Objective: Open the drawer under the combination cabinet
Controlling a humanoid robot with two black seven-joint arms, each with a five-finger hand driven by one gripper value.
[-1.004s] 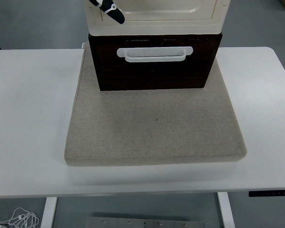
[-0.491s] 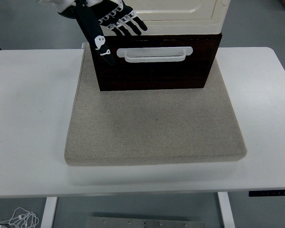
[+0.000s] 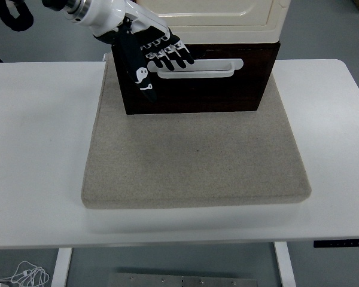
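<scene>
On the white table (image 3: 36, 149) lies a beige felt-like mat (image 3: 194, 161), and at the mat's far end stands the combination cabinet (image 3: 215, 15), its cream upper part running out of the picture's top. Beneath that cream part sits the dark brown drawer (image 3: 221, 92), its front facing the camera and flush with the unit, so it looks closed. A white bar handle (image 3: 203, 67) runs across the upper part of the drawer front.

From the upper left corner the left arm reaches in over the table's far edge, with a white cuff at the wrist. The left hand (image 3: 149, 57) is black with white markings on the knuckles and hangs in front of the drawer's left upper corner. Its fingers (image 3: 175, 54) are stretched out and slightly spread, pointing right toward the handle's left end; they hold nothing. The fingertips overlap the left end of the handle in the picture, but whether they touch it or hover just before it cannot be told. The thumb (image 3: 145, 84) points down across the drawer front, apart from the other fingers.

Below the table's near edge a tangle of white cable (image 3: 27, 275) lies on the floor at the left.
</scene>
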